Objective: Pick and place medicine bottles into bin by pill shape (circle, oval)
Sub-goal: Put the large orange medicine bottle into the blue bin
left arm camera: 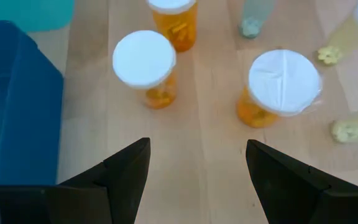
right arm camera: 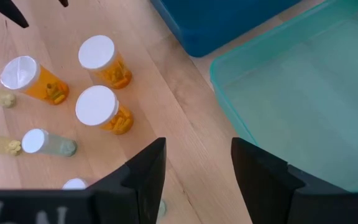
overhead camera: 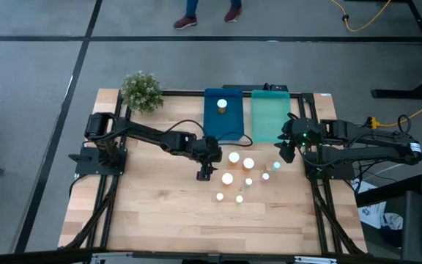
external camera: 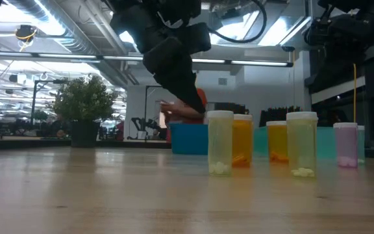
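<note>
Both end effectors empty — left wide beside bottles, right parted

Four amber bottles, five pale bottles, two bins.

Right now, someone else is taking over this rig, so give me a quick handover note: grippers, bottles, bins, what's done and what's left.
Left gripper: open, empty, hovering over the table beside the bottle cluster, just in front of the blue bin.
Right gripper: open, empty, by the near right corner of the teal bin.
Done: one amber bottle sits in the blue bin. The teal bin shows nothing in it.
Left: three amber bottles and the smaller pale bottles stand on the table in front of the bins, all unsorted.
</note>
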Controlling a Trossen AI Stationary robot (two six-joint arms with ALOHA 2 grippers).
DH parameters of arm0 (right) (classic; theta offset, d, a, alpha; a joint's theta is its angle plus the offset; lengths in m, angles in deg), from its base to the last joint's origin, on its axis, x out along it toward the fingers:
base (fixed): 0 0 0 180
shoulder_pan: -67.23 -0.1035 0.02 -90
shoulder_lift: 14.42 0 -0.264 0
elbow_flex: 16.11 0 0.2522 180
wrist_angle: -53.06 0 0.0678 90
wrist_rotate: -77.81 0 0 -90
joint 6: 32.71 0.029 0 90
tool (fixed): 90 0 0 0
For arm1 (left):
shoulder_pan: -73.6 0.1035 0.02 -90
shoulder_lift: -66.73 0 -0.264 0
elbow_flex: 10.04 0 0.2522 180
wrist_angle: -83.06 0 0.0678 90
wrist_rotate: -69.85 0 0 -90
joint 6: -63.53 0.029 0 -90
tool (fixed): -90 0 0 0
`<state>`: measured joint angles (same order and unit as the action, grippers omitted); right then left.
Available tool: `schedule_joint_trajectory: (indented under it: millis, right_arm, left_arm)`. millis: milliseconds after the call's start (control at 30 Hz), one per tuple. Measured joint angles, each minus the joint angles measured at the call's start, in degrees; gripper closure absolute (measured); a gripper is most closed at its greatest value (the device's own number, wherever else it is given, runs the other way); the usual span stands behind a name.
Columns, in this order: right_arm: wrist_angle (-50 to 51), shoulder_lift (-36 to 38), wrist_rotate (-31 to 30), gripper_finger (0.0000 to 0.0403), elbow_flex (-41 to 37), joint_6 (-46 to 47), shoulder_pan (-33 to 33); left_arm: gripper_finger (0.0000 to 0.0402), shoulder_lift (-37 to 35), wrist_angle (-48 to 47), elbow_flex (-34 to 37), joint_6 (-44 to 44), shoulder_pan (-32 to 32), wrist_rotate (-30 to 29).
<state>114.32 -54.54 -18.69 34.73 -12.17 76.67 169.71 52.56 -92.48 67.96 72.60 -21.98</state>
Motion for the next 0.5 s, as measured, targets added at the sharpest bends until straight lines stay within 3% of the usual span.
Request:
schedule_joint_trajectory:
  millis: [500]
  right_arm:
    - [0.00,0.00,0.00,0.0220,0.00,0.00,-0.01]
  left_arm:
    - [0.0145,0.00,-0.71,0.00,-1.46,-0.22,-0.39]
